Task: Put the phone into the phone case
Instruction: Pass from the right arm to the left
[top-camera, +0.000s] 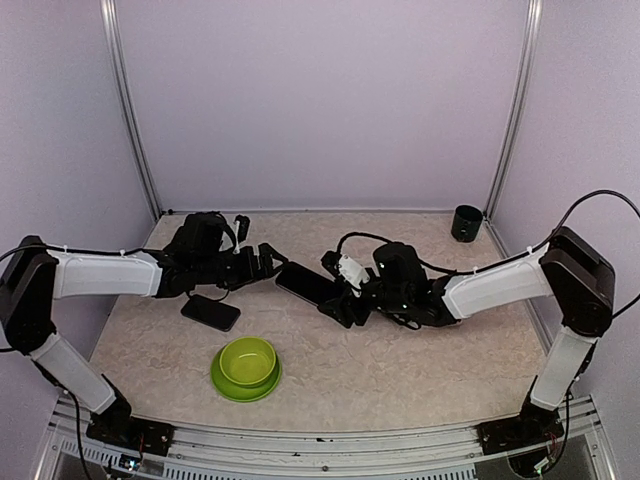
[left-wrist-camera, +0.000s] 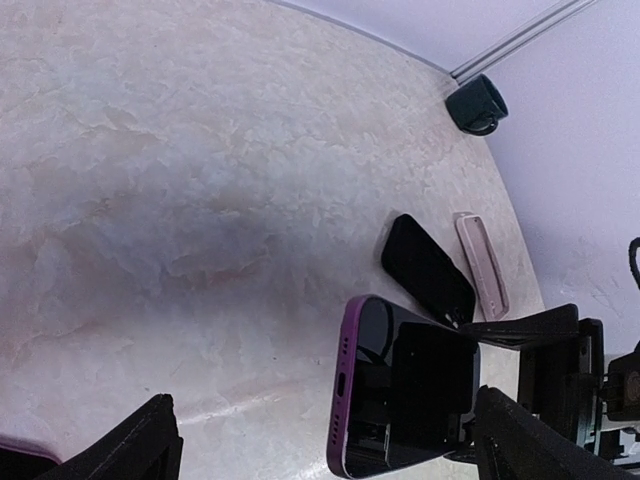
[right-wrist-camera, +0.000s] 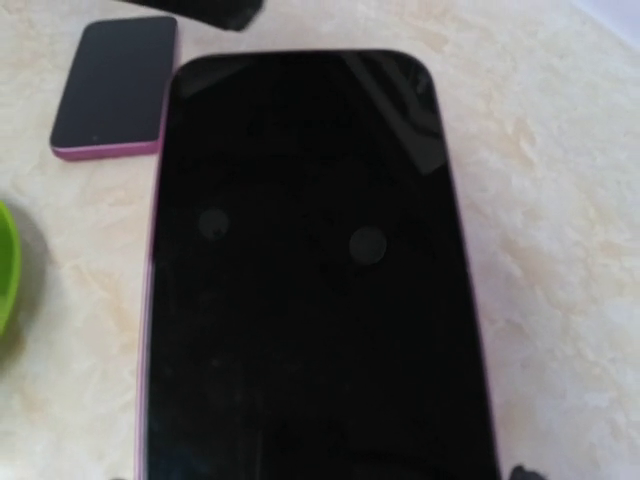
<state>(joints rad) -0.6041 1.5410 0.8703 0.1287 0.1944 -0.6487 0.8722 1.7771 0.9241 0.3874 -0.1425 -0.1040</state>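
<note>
**A:** Where is the phone (top-camera: 305, 282)?

**B:** Beyond the green bowl (top-camera: 246, 367) and a little to its right. The right gripper (top-camera: 335, 296) is clamped on one end of it; the black glass face fills the right wrist view; the left wrist view shows its purple edge, and there it looks raised off the table (top-camera: 430, 370).

**A:** And the phone case (top-camera: 211, 312)?

**B:** Flat on the table, just beyond the bowl and to its left; dark on top with a pink rim; nothing touches it, and it lies apart from the phone.

**A:** What of the left gripper (top-camera: 262, 265)?

**B:** Released, with its fingers (left-wrist-camera: 125, 450) spread wide and nothing between them; it hangs farther beyond the bowl than the case does, pointing at the free end of the phone and near it; whether it touches the phone I cannot tell.

**A:** Anything else about?

**B:** A dark cup (top-camera: 466, 222) stands upright far beyond the bowl and to its right, in the back corner. In the left wrist view a flat black slab (left-wrist-camera: 428, 268) lies on the table between phone and cup, with a pinkish strip (left-wrist-camera: 482, 262) just beside it; what those two are I cannot tell.
</note>
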